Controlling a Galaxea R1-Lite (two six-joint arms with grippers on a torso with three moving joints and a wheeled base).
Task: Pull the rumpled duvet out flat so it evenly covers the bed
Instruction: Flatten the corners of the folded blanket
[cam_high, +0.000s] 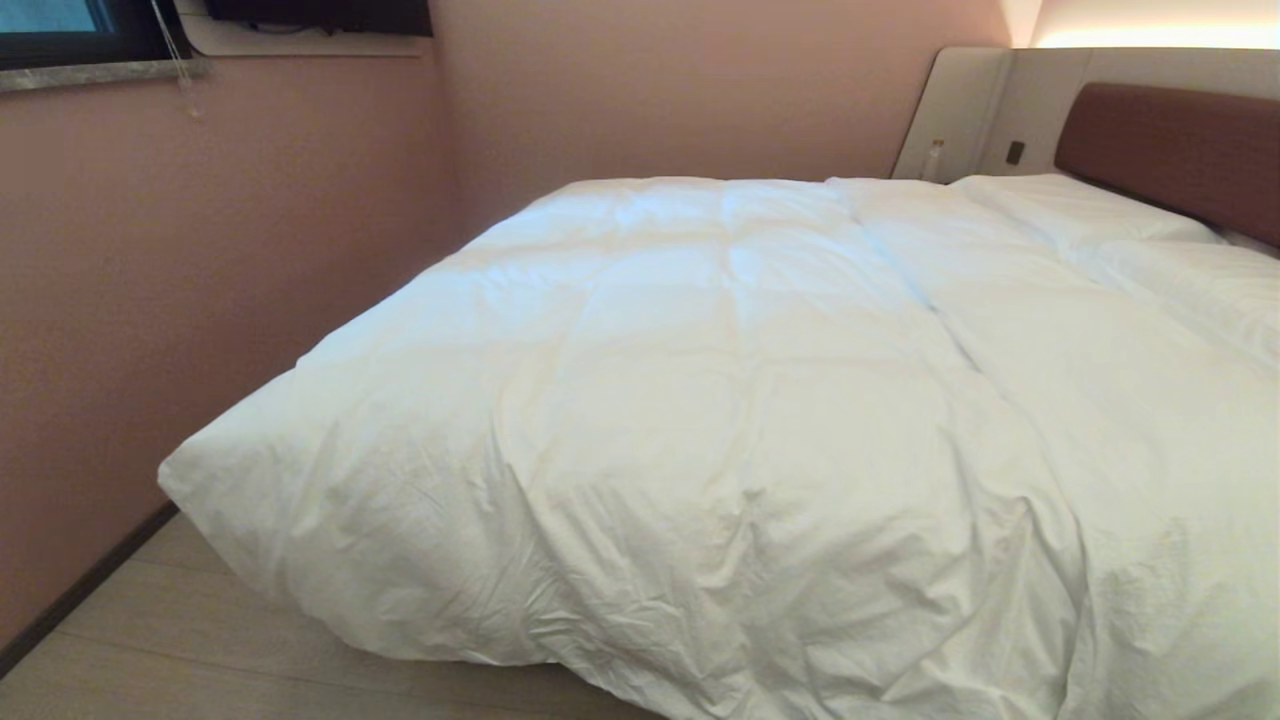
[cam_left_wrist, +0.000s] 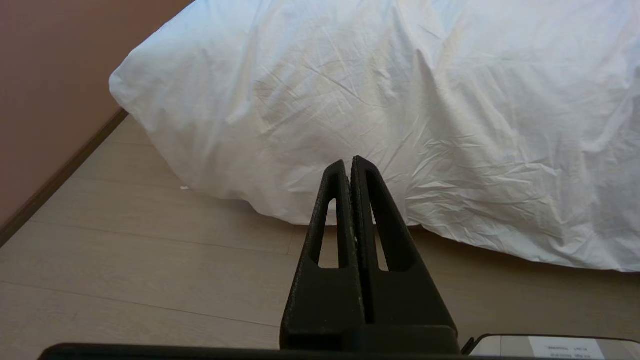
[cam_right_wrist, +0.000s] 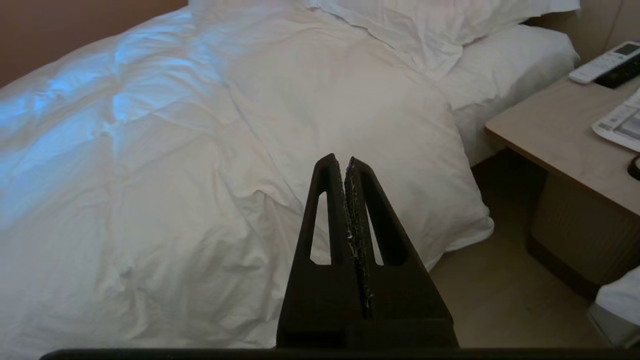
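Two grippers, neither visible in the head view. Left gripper (cam_left_wrist: 348, 162) sits low over pale plank floor (cam_left_wrist: 125, 260), fingers pressed together, nothing between them; tips point at the duvet's hanging foot edge, apart from it. Right gripper (cam_right_wrist: 341, 161) likewise closed and empty, raised over the side of the bed, above the duvet without touching.

Duvet (cam_high: 700, 400) fills the centre and right of the head view, puffy, creased, spilling over the near edge so the bed base is hidden. Its right part is cut off by the frame edge. Brown headboard (cam_high: 1170, 150) at upper right, partly cropped. Pillows (cam_right_wrist: 430, 25) at the top of the right wrist view, partly overlapped by duvet. Bedside table (cam_right_wrist: 555, 135) at right carries a remote (cam_right_wrist: 605, 62); other items there are cropped, unreadable.
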